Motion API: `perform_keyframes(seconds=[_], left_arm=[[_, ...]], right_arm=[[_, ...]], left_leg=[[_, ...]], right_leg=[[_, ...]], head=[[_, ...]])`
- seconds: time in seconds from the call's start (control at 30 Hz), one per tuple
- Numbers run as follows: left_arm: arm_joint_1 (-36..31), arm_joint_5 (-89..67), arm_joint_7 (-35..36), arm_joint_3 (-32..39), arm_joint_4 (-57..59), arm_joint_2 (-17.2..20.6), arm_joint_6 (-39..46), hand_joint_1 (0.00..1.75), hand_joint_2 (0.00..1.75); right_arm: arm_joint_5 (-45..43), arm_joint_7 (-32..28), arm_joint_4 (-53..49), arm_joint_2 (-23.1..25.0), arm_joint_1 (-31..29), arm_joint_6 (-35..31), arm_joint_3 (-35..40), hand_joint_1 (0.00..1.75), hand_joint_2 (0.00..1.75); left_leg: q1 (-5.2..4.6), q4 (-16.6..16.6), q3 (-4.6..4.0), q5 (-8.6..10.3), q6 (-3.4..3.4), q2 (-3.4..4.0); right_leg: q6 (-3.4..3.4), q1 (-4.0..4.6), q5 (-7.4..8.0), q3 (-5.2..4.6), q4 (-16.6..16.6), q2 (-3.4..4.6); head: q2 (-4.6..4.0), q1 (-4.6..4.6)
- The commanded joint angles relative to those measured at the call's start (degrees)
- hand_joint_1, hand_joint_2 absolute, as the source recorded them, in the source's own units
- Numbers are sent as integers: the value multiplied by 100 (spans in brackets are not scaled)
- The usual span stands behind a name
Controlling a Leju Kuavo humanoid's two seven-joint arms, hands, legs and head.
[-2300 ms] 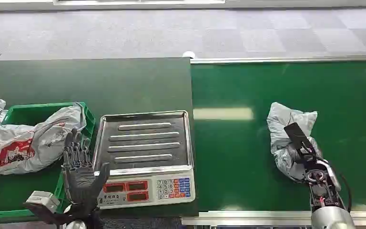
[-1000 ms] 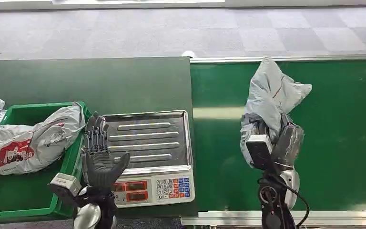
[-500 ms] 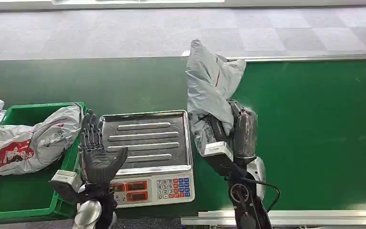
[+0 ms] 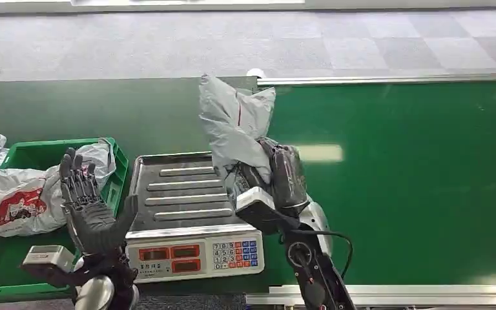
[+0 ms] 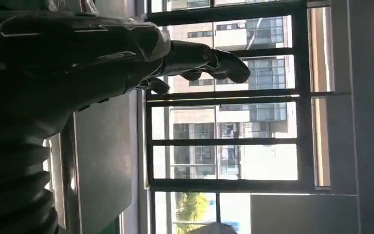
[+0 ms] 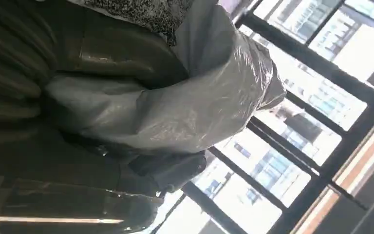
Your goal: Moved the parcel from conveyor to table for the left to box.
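Parcel (image 4: 232, 126), a crumpled grey bag, is held aloft in the head view by the right hand (image 4: 278, 181), whose fingers wrap its lower end; it hangs over the 3 o'clock edge of the scale (image 4: 194, 194) on the table (image 4: 103, 106), with the conveyor (image 4: 413, 168) at 3 o'clock. The left hand (image 4: 90, 213) waits at 8 o'clock, fingers spread and holding nothing, beside the green box (image 4: 120, 169) that already carries bags. Left wrist view: the left hand's fingers (image 5: 224, 66) are extended and bare. Right wrist view: the bag (image 6: 190, 102) is gripped firmly. Lowering it flat, centred on the scale's tray, before letting go should keep it within the left hand's reach.
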Motion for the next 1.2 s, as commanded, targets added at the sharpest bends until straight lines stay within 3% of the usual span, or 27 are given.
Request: perform_keyframes(seconds=[0.03, 0.3, 0.33, 0.37, 0.4, 0.43, 0.87, 1.03, 1.2], left_arm=[[-257, -156, 66, 227, 105, -28, -45, 0, 175], [-281, -192, 134, 256, 165, 19, -47, 0, 175], [-291, -211, 141, 251, 184, 41, -51, 0, 175], [-306, -211, 141, 260, 211, 47, -43, 0, 175], [-306, -211, 141, 260, 211, 47, -43, 0, 175], [-318, -213, 143, 260, 242, 53, -41, 0, 175], [-284, -293, 169, 160, 327, 45, -144, 0, 175], [-449, -748, 445, -160, 637, 104, -350, 0, 175], [-682, -1958, 1070, -667, 1106, 145, -784, 0, 175]], right_arm=[[53, -12, 1379, 8, -792, 680, 544, 175, 175], [-192, -117, 1887, 105, -1061, 947, 623, 175, 175], [-305, -174, 1909, 119, -1103, 998, 570, 164, 175], [-324, -181, 1905, 114, -1136, 1011, 558, 68, 175], [-324, -181, 1905, 114, -1136, 1011, 558, 19, 175], [-361, -175, 1887, 122, -1145, 1011, 526, 0, 175], [-790, -356, 1333, 47, -895, 965, 202, 0, 175], [-1520, -747, 597, 2, -557, 1045, -159, 0, 175], [-2036, -1346, -614, -97, 50, 453, -480, 0, 175]], left_leg=[[-1, -4, 6, 0, 1, 10], [-1, -8, 12, 1, 1, 10], [0, -10, 13, 3, 2, 8], [-1, -4, 7, 2, 1, 6], [-1, -6, 7, 4, 1, 5], [-1, -10, 10, 7, 2, 4], [0, -6, 9, 3, 2, -7], [-2, -4, 1, 5, 2, -20], [-2, -11, 6, 11, 3, -41]], right_leg=[[-1, -1, 3, 3, -3, 10], [-2, 0, 5, 8, -8, 12], [-2, 1, 7, 10, -11, 10], [-1, -1, 4, 3, -3, 7], [-2, -1, 5, 4, -5, 6], [-2, 0, 8, 7, -9, 6], [-1, 0, 1, 8, -8, -5], [0, -1, -1, 4, -5, -19], [0, -2, -2, 14, -14, -40]], head=[[0, 2], [0, 2], [0, 2], [0, 0], [0, 2], [0, 2], [0, 2], [0, 2], [0, 2]])
